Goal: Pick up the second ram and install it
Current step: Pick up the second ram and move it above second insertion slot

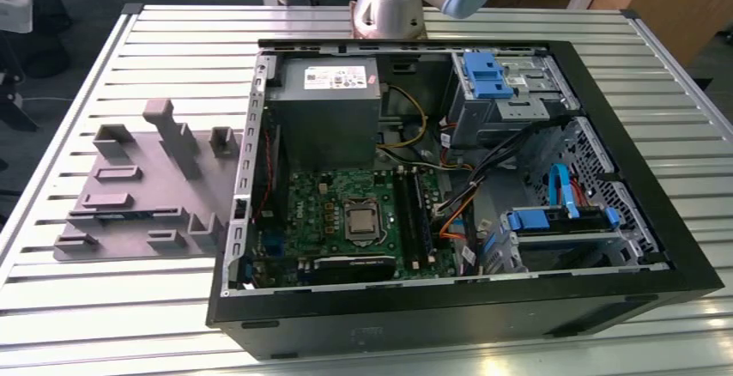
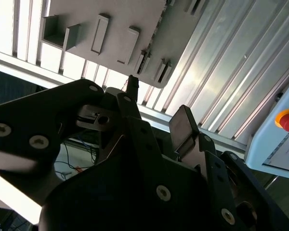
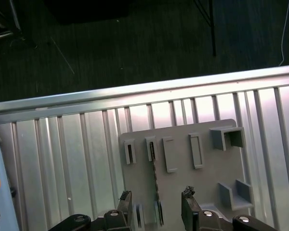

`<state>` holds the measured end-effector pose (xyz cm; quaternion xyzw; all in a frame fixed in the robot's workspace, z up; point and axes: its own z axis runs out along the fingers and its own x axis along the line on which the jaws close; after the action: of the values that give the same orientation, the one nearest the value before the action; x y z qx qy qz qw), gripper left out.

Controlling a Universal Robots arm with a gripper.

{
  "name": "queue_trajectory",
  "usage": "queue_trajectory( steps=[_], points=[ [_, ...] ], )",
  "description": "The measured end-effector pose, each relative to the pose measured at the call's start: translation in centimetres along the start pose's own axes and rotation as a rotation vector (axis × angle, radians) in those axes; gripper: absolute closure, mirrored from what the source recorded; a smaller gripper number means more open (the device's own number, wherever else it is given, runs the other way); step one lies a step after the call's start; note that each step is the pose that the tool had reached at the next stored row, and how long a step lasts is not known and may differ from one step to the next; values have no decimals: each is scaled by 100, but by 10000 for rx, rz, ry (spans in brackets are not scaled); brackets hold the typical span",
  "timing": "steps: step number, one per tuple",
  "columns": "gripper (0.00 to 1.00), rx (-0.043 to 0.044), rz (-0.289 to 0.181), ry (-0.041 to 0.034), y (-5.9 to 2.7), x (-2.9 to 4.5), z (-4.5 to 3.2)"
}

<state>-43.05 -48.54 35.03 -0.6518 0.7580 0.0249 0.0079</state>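
In the first wrist view the second ram shows edge-on as a thin dark stick, standing in a slot of the grey holder plate. My gripper hangs well above it, open, with one fingertip on each side of the stick's line and nothing held. In the second wrist view the gripper is seen from behind with its fingers apart; the holder plate lies far below, and the ram's dark edge runs along it. The open computer case holds the green motherboard.
The holder plate lies on the slatted metal table at the exterior view's left of the case. Black memory slots run beside the processor socket. The arm's base stands behind the case. A box with a red button is at the table's edge.
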Motion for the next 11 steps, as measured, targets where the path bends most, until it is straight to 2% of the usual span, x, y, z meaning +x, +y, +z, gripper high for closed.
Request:
queue_trajectory(
  steps=[5,11],
  points=[
    [47,-57,4,9,-8,-1,15],
    [47,-72,4,12,-10,0,34]
  ],
)
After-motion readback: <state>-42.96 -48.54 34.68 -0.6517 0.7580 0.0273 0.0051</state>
